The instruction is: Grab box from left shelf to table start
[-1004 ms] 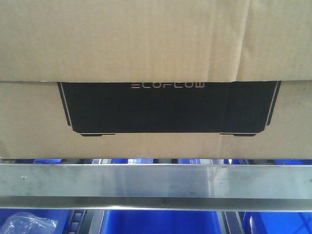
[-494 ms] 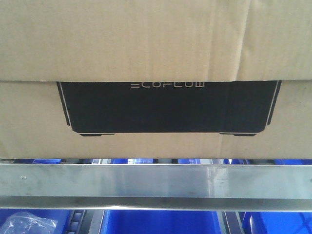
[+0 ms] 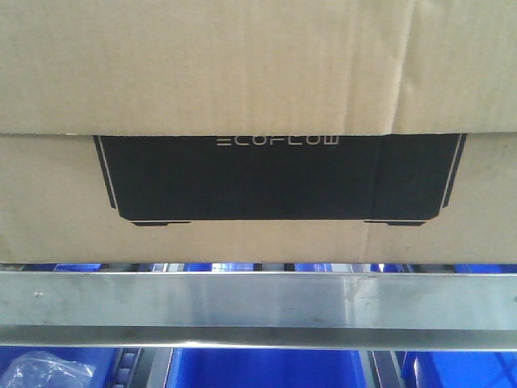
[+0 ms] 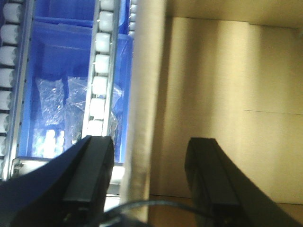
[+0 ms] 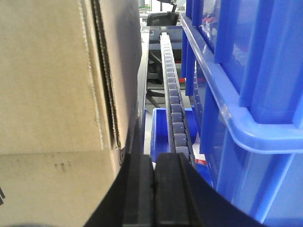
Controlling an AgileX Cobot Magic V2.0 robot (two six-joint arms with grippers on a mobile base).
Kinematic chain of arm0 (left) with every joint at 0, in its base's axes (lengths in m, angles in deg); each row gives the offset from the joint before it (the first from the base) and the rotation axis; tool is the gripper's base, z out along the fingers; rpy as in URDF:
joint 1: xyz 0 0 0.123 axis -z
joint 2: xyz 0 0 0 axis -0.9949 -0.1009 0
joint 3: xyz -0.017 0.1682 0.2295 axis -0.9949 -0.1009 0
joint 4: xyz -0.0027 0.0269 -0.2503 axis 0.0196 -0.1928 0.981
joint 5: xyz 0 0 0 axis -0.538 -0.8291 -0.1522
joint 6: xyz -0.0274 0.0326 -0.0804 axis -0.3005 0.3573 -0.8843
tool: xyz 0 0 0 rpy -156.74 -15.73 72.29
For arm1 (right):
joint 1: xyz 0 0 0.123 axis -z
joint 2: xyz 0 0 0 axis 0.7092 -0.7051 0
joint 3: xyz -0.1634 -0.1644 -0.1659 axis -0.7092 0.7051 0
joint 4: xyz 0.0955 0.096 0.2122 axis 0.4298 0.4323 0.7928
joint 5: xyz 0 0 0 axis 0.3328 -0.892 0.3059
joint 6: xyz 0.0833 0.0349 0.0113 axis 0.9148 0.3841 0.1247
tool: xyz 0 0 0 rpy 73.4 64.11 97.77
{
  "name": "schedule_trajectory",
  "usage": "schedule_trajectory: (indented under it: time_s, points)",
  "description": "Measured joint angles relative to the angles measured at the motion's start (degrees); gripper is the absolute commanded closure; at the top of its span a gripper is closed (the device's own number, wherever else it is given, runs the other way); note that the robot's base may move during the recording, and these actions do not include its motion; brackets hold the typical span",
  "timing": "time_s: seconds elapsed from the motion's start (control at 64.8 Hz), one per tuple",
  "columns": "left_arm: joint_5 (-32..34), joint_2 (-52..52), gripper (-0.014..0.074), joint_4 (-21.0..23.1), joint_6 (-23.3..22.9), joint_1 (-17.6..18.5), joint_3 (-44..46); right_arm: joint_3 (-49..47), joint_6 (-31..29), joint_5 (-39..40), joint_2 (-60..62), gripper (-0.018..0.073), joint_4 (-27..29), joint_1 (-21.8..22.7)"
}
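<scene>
Sitting on the racking is the large brown corrugated cardboard box (image 3: 258, 73), its black ECOFLOW panel facing out and its upper cardboard layer overhanging. It rests just behind the wide brushed silver metal front rail (image 3: 258, 299), and its long axis runs side to side along that rail. By my reading nothing has been lifted off yet.

Over on the left pincer (image 4: 149, 156), the two black fingers stand wide apart, holding nothing. The box's brown edge runs up between them, and the box's cardboard wall lies ahead on its right-finger side. Whether that finger touches the card, I cannot tell. Off its left finger are white roller tracks (image 4: 102, 71) and blue plastic bins (image 4: 57, 56) holding clear bags.

The right pincer (image 5: 152, 163) has its fingers pressed together, gripping nothing. The box's end wall lies just beside it, on its left. A grey roller track (image 5: 171, 94) leads straight ahead, and a blue plastic bin (image 5: 246, 71) crowds its right.

So the box lies between the two arms. The right looks tucked closer, I'd judge.
</scene>
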Motion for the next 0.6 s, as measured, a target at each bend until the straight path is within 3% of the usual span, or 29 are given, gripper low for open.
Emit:
schedule_trajectory:
  time_s: [0.201,0.602]
  points:
    - [-0.25,-0.05,0.0366,4.2,2.97,-2.26,0.0,0.0,0.0,0.0,0.0,0.051,0.0,0.0]
    - [-1.06,-1.74,0.0366,4.72,3.48,-2.63,0.0,0.0,0.0,0.0,0.0,0.051,0.0,0.0]
